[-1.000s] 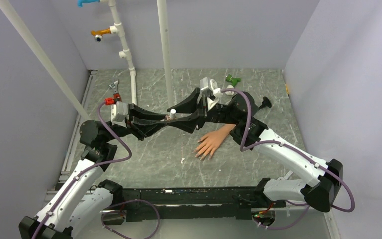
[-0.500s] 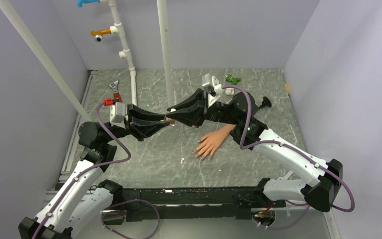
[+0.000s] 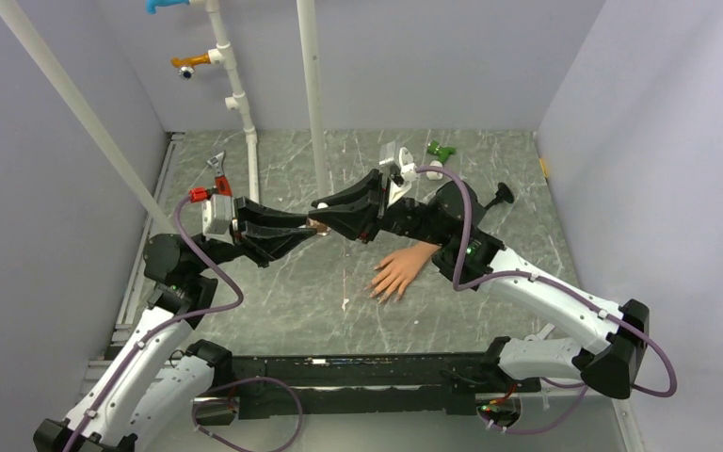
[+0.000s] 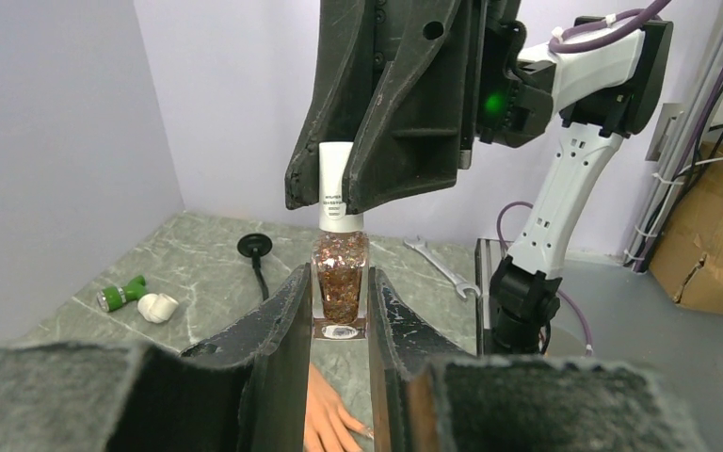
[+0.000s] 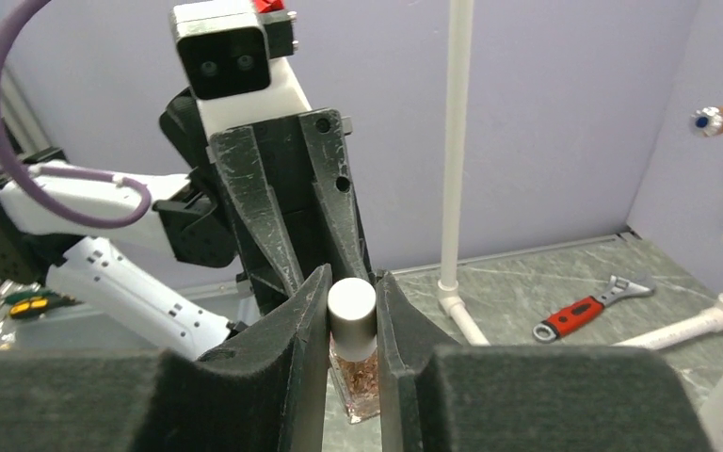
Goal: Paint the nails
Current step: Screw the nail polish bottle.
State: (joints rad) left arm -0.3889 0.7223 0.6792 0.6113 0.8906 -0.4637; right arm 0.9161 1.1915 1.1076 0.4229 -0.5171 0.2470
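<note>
A small glass bottle of reddish glitter polish (image 4: 340, 282) with a white cap (image 5: 351, 306) is held upright above the table. My left gripper (image 4: 339, 303) is shut on the bottle's glass body. From the opposite side my right gripper (image 5: 351, 282) is shut on the white cap. In the top view the two grippers meet at the bottle (image 3: 318, 224), left of the peach mannequin hand (image 3: 403, 267). The hand lies flat with its fingers pointing toward the near edge. Its nails (image 3: 381, 291) look pale there. Part of the hand (image 4: 325, 419) shows below the left fingers.
Two white pipes (image 3: 313, 94) (image 3: 235, 94) stand behind the grippers. A red-handled wrench (image 3: 216, 175) lies at the back left. A green piece (image 3: 441, 149) and a black knob (image 3: 501, 195) lie at the back right. Grey walls close in both sides.
My right gripper's fingers, open around the cap a second ago, have shut on it. Both grippers and the bottle have shifted slightly left.
</note>
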